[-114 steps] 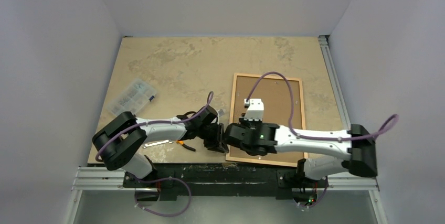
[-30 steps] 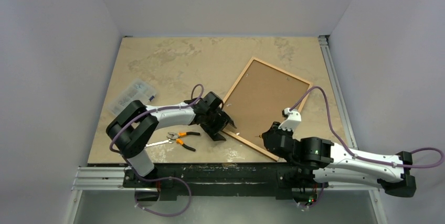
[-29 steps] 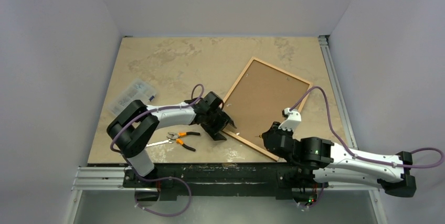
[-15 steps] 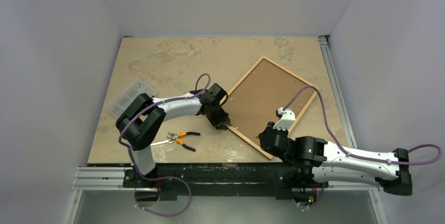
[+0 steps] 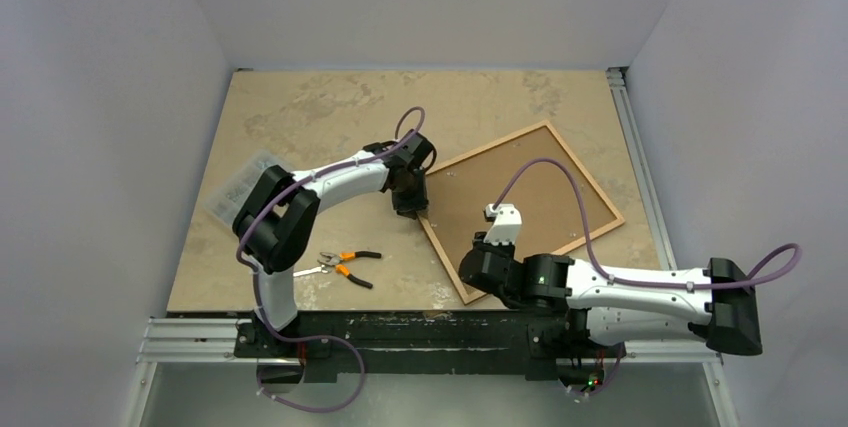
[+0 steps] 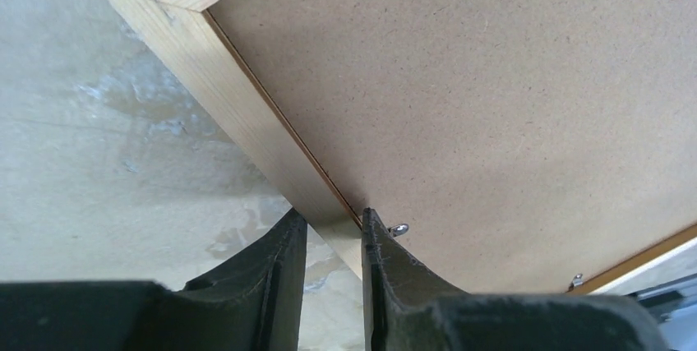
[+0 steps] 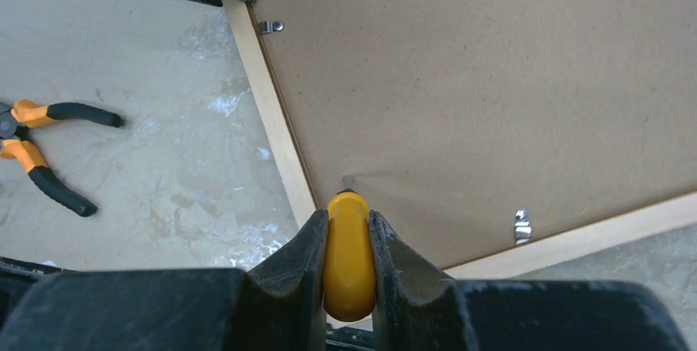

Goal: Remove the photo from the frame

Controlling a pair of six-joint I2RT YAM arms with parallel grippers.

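Observation:
The frame lies face down on the table, turned at an angle. Its light wood moulding surrounds the photo's plain brown back board; the printed side is hidden. My left gripper is shut on the moulding at the frame's left corner, one finger outside and one on the board. My right gripper hangs over the near corner, shut on a yellow tool handle whose tip touches the board near the moulding.
Small metal clips sit along the board's edge. Orange-handled pliers lie on the table left of the frame. A clear plastic box sits at the far left. The black rail runs along the near edge.
My left gripper closed on the frame's edge and swung it clockwise, so the frame lies flatter across the table. The right arm stayed at the near corner, still holding the yellow tool.

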